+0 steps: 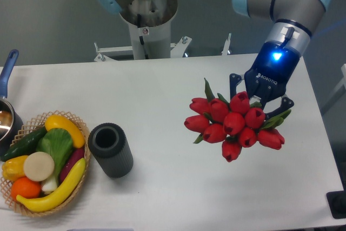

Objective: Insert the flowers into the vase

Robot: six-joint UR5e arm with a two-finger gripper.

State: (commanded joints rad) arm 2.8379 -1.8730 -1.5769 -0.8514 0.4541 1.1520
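One fixed camera looks down across the table [162, 96] toward the arm's base [143, 9].

Grey arm, blue caps, Robotiq-marked claw [258, 103]

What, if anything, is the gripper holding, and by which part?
The gripper holds the flowers. Its fingers close around the bunch just behind the red buds, apparently at the stems; the buds hide the exact grip point.

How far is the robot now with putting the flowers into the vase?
Done: the claw has the flowers, seemingly lifted over the table's right side. In hand: carrying them. Left: the vase stands empty beside the basket, far left of the bunch; the stems must still go in.
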